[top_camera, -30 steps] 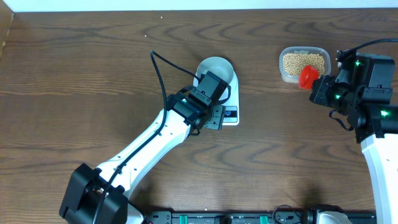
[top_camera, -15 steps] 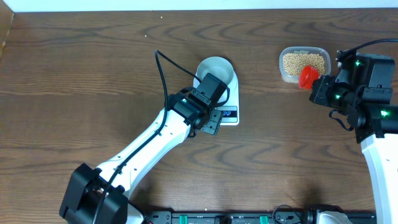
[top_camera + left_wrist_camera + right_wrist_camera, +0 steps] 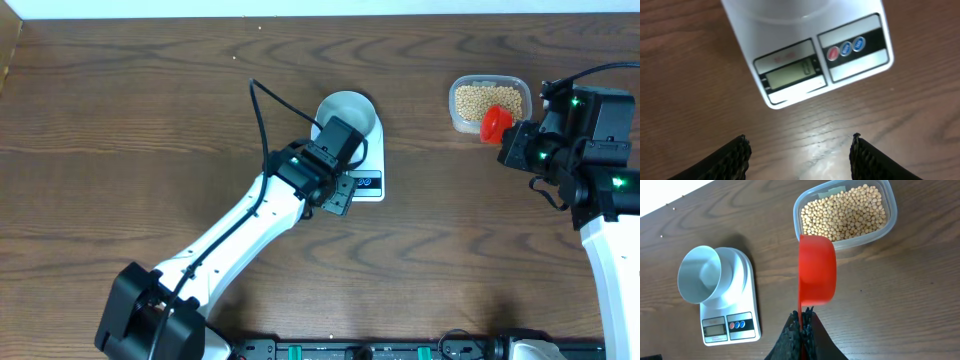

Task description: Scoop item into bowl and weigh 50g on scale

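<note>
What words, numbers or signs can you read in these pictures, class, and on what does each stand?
"0": on the display of the scale.
Too blurred to read: the red print above the display.
Too small to read: marks on the three round buttons.
No other text.

Dark brown wood-grain table (image 3: 150, 120), its grain running side to side across the whole overhead view, with a pale strip beyond the far edge. White rectangular scale (image 3: 372, 185) sits flat on it near the middle, slightly skewed, with its display and button end turned toward the near edge. Clear rounded-rectangular plastic tub (image 3: 893, 212) stands on the wood well apart from it, toward the far right, with bare tabletop between the two.
</note>
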